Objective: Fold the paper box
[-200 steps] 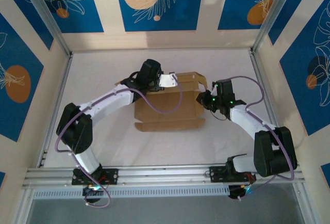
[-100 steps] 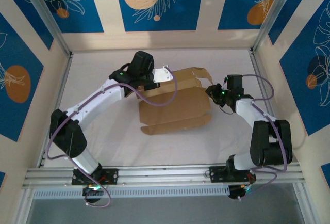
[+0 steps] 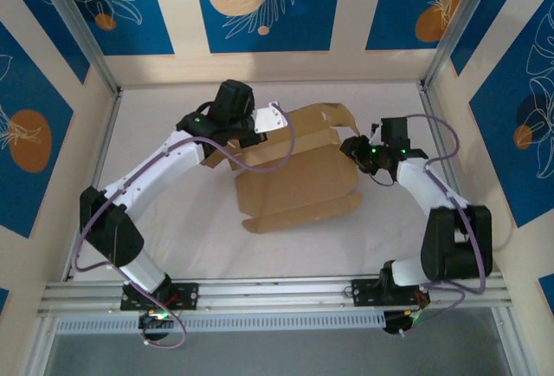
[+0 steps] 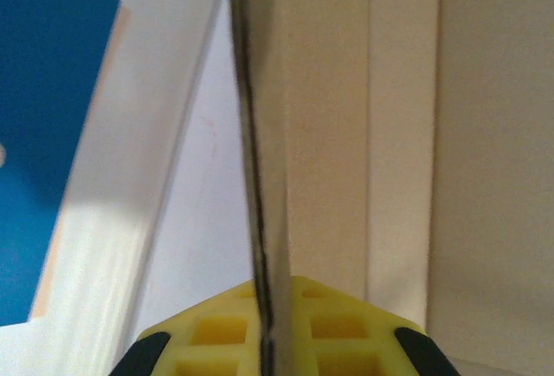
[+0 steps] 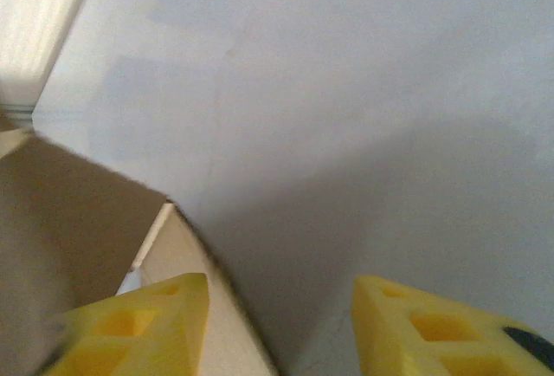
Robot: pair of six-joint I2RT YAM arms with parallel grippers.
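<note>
The paper box [image 3: 294, 177], a partly folded brown cardboard mailer, is held up over the middle of the white counter [image 3: 173, 220] with its near flap flat. At its right end the right fingers [image 3: 350, 145] stand apart, clasping nothing. At its far left corner the left fingers [image 3: 273, 122] are clamped on an upright cardboard wall.

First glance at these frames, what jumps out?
A brown, partly folded paper box is held up over the white table between both arms. The left gripper has its jaws shut on a cardboard wall edge at the box's far left corner. The right gripper sits at the box's right end, jaws open with nothing between them.
</note>
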